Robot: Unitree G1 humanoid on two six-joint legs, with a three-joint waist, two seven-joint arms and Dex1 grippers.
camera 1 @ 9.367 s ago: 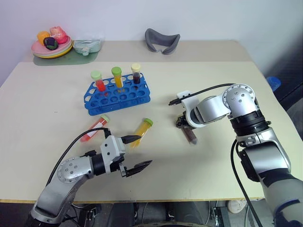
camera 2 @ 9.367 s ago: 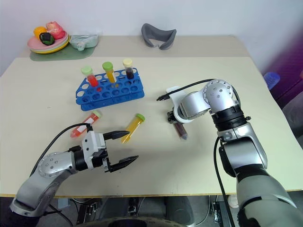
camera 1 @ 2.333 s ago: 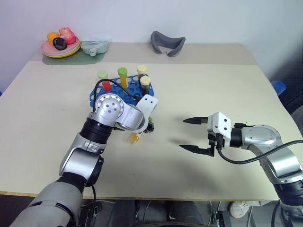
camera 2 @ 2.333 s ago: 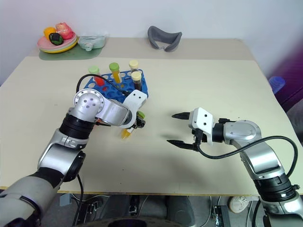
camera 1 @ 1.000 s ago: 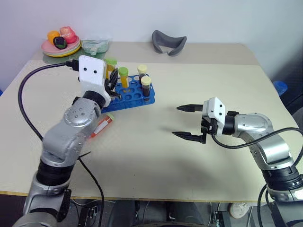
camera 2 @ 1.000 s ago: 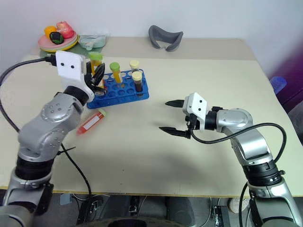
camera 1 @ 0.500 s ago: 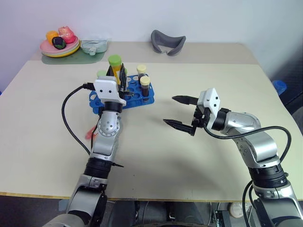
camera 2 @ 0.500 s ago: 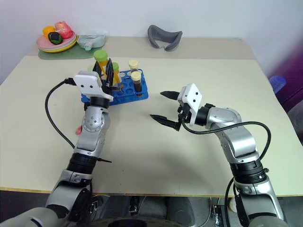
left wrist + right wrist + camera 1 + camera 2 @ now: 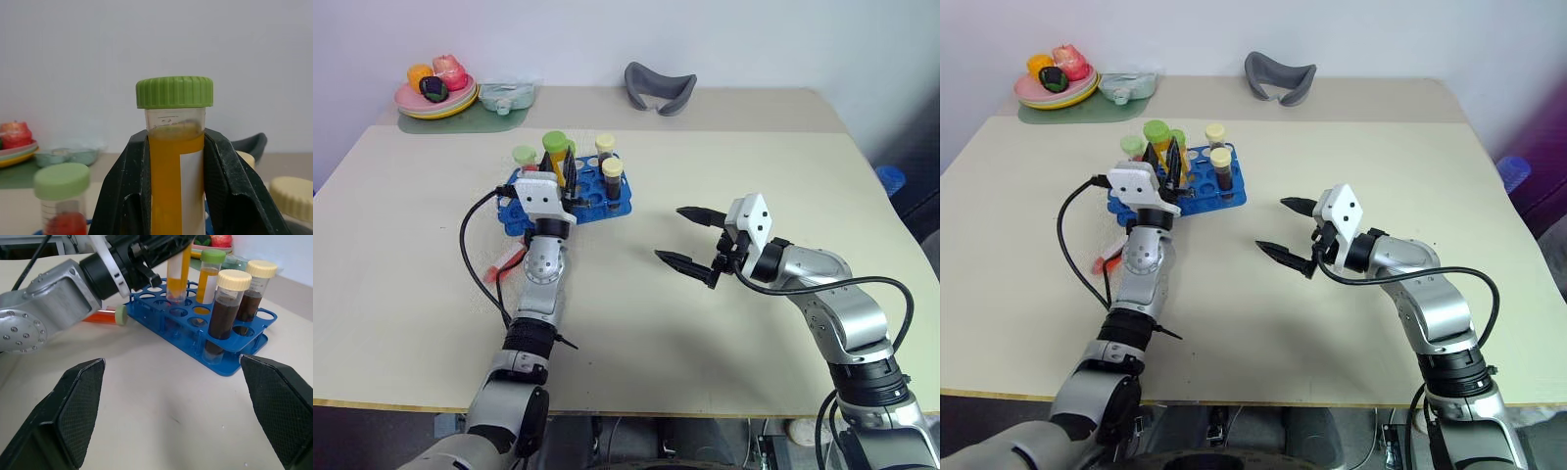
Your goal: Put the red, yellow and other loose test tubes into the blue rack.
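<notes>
My left gripper [image 9: 560, 168] is shut on a yellow test tube [image 9: 168, 186] with a green cap and holds it upright over the blue rack [image 9: 592, 211]. In the right wrist view the yellow tube's [image 9: 177, 274] lower end meets a hole in the rack [image 9: 234, 364]. The rack holds a red tube [image 9: 524, 159], another yellow tube [image 9: 209, 276] and two brown tubes [image 9: 226, 308] with cream caps. A loose red tube [image 9: 504, 262] lies on the table beside my left forearm. My right gripper [image 9: 673, 235] stands open and empty, right of the rack.
A plate of fruit [image 9: 431, 98] and a pale green container [image 9: 506, 95] sit at the back left. A grey curved object [image 9: 660, 86] lies at the back centre. Bare tabletop [image 9: 636, 343] spreads in front of both arms.
My left gripper has lifted the yellow tube over the rack's holes. The right gripper has opened and moved up.
</notes>
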